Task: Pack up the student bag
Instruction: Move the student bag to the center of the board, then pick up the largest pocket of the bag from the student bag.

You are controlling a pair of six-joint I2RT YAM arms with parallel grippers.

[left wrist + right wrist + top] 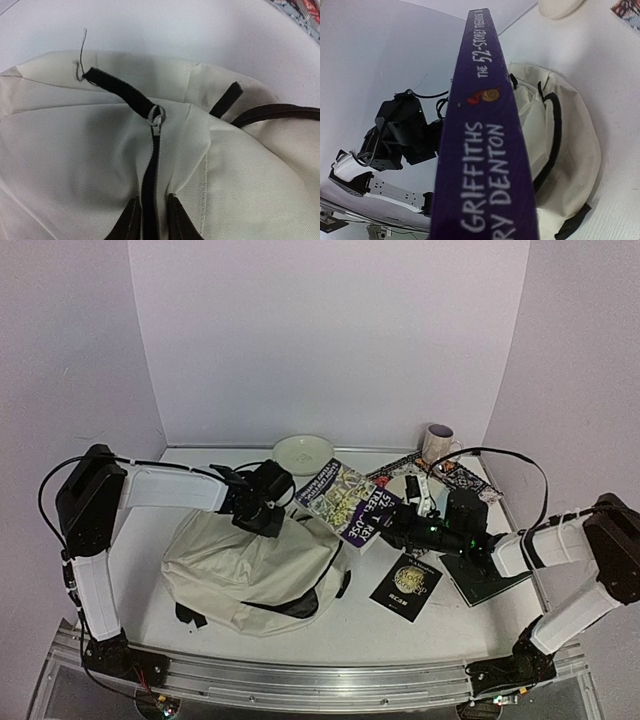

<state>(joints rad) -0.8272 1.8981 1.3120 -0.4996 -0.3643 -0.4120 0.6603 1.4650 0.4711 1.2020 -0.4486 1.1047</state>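
The student bag (250, 562), cream fabric with black zipper lines, lies slumped on the table left of centre. My left gripper (266, 512) is down on its top edge. In the left wrist view its dark fingertips (128, 222) pinch a fold of the bag (75, 150) around the black zipper (150, 175), just below the zipper slider (156, 118). My right gripper (397, 527) is shut on a purple book (346, 502) held tilted above the bag's right side. The book's spine (485, 150) fills the right wrist view and hides the fingers; the bag (567, 150) lies behind it.
A white plate (303, 452) sits at the back by the wall. A mug (437, 443) stands on a patterned placemat (455, 475) at the back right. A black booklet (407, 587) and a dark notebook (490, 578) lie under the right arm.
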